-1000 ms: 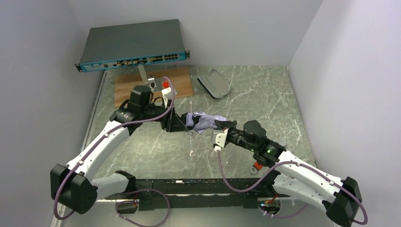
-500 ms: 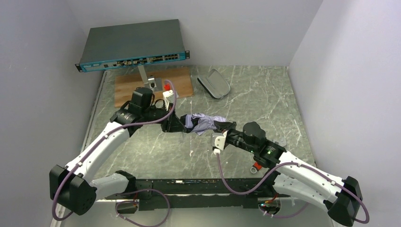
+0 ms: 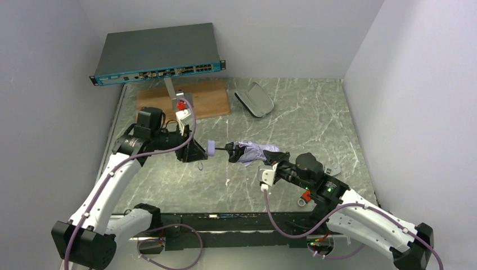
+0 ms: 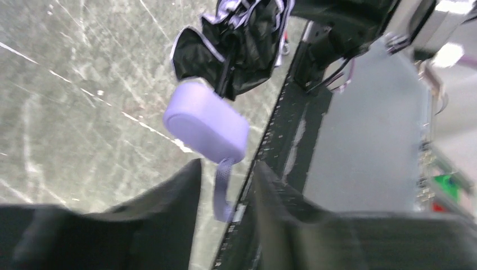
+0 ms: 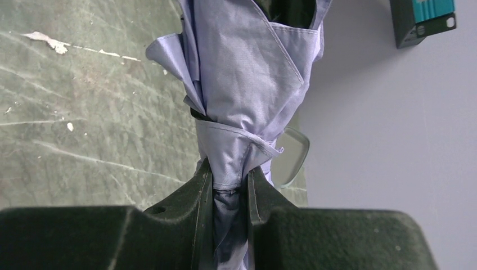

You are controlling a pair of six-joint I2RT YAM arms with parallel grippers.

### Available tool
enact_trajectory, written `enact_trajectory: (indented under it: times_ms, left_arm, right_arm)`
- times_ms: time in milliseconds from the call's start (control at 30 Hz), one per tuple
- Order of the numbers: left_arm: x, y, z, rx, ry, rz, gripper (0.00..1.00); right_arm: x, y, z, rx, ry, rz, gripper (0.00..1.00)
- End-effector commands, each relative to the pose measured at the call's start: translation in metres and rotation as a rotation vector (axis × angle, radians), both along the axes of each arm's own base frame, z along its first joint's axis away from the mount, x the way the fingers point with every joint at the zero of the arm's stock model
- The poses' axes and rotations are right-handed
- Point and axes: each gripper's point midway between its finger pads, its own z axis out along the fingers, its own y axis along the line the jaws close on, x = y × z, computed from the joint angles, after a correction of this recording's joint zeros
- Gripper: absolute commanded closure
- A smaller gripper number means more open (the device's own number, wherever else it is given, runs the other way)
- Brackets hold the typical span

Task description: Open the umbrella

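Note:
The umbrella hangs above the table between my two grippers. Its folded lavender canopy is bunched, with the black inside showing in the left wrist view. A short length of black shaft leads left to the lavender handle. My right gripper is shut on the canopy's gathered end. My left gripper is open just left of the handle, which sits beyond the fingertips. Only the strap hangs between the left fingers.
A network switch stands on a post over a wooden board at the back left. A small oval grey pouch lies at the back middle. A small red-tipped object lies near the right arm. Walls enclose the table.
My left arm has drawn back to the left, the handle has come away from the canopy and the shaft now shows. The right gripper has shifted slightly right and nearer with the canopy.

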Motion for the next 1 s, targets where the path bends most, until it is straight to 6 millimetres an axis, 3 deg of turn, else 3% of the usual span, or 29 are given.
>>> enact_trajectory:
  times_ms: [0, 67, 167, 333, 467, 733, 867, 967]
  left_arm:
    - [-0.002, -0.005, 0.023, -0.072, -0.077, -0.039, 0.34]
    - [0.001, -0.010, 0.032, -0.115, -0.067, -0.037, 0.16]
    - [0.010, -0.017, 0.032, -0.166, 0.038, 0.001, 0.12]
    - [0.022, -0.019, 0.007, -0.211, 0.243, 0.092, 0.15]
    - [0.025, -0.014, -0.014, -0.193, 0.306, 0.142, 0.18]
    - [0.034, -0.002, -0.014, -0.213, 0.300, 0.163, 0.25]
    - [0.040, 0.014, -0.033, -0.186, 0.365, 0.216, 0.32]
    - [0.038, 0.015, -0.042, -0.162, 0.388, 0.193, 0.33]
  right_arm:
    - [0.004, 0.008, 0.025, 0.060, -0.058, 0.014, 1.00]
    - [0.008, 0.012, 0.027, 0.057, -0.056, 0.010, 1.00]
    - [0.013, 0.016, 0.031, 0.069, -0.064, 0.003, 1.00]
    - [0.017, 0.014, 0.038, 0.091, -0.126, -0.016, 1.00]
    - [0.022, 0.013, 0.037, 0.069, -0.188, -0.020, 1.00]
    - [0.026, 0.012, 0.030, 0.052, -0.176, -0.045, 1.00]
    - [0.024, 0.015, 0.027, 0.047, -0.196, -0.015, 1.00]
    - [0.025, 0.019, 0.030, 0.063, -0.189, -0.011, 1.00]
